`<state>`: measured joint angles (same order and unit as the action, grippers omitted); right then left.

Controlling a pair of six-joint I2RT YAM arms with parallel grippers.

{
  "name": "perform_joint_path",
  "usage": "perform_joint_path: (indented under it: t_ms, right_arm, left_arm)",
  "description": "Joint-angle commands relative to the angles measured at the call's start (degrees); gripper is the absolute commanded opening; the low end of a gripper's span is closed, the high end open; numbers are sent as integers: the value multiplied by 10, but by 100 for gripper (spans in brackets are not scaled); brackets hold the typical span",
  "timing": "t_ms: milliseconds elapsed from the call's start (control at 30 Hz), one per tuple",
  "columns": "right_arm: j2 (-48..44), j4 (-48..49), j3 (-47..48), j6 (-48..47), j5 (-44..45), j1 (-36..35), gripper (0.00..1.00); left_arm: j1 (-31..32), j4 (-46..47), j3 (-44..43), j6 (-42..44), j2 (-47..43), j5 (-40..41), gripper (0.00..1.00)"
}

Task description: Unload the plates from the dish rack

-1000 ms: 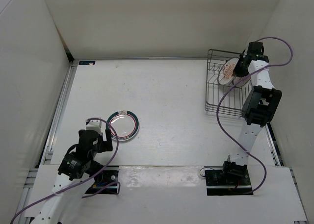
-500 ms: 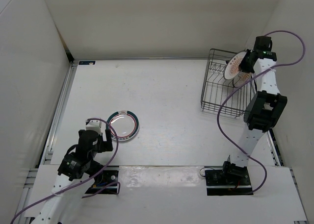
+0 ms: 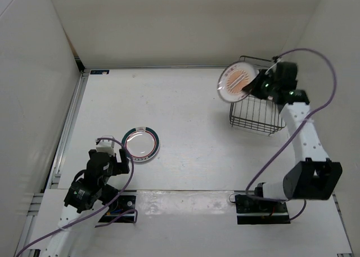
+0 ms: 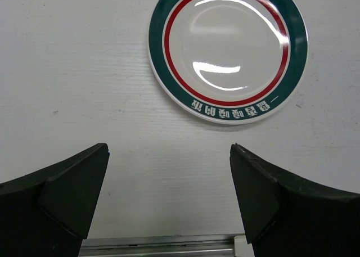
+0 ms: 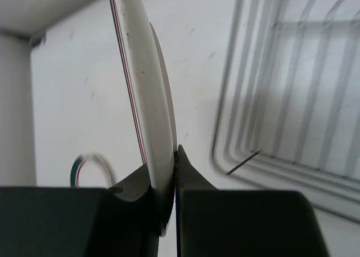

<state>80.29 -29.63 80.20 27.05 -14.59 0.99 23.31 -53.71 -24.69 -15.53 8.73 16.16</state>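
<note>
Two plates, one rack point(image 3: 256, 113).
Right end effector point(image 3: 257, 88), arm outstretched, clamps the orange plate point(image 3: 237, 81); left end effector point(image 4: 167, 172), spread wide, hangs near the green-rimmed plate point(image 3: 140, 143).

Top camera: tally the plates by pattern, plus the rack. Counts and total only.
green-rimmed plate: 1
orange-patterned plate: 1
dish rack: 1
Total: 3

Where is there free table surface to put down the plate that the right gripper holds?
The widest bare patch lies mid-table, between the green-rimmed plate and the dish rack. The far-left corner is free too. Crowded: around the left gripper.
</note>
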Motion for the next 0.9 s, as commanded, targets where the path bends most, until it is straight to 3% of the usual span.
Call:
perform_joint_path:
  t_ms: [0, 67, 267, 533, 600, 667, 700, 800, 867]
  right_arm:
    - [-56, 79, -146, 54, -54, -63, 0]
    - [-101, 117, -248, 63, -61, -109, 0]
    - [-155, 205, -424, 90, -84, -216, 0]
    - [-117, 353, -546, 182, -90, -252, 0]
    - [-93, 415, -580, 233, -98, -257, 8]
    - [-63, 441, -592, 263, -104, -263, 25]
    - [-56, 462, -600, 270, -104, -267, 25]
    - [-18, 410, -583, 267, -108, -267, 29]
    - [-9, 376, -577, 260, -88, -266, 41]
  left_arm:
    - [-5, 7, 1, -3, -17, -7, 100]
    - [-5, 7, 1, -5, -19, -6, 100]
    - [-5, 3, -2, -8, -17, -3, 100]
    - [-6, 0, -2, -11, -15, 3, 100]
    - [-5, 2, 0, -13, -15, 5, 100]
    - [-5, 5, 3, -12, -13, 4, 100]
    - [-6, 4, 2, -11, -10, 5, 100]
    - [-5, 5, 1, -9, 3, 1, 100]
    - [-5, 4, -2, -9, 8, 1, 100]
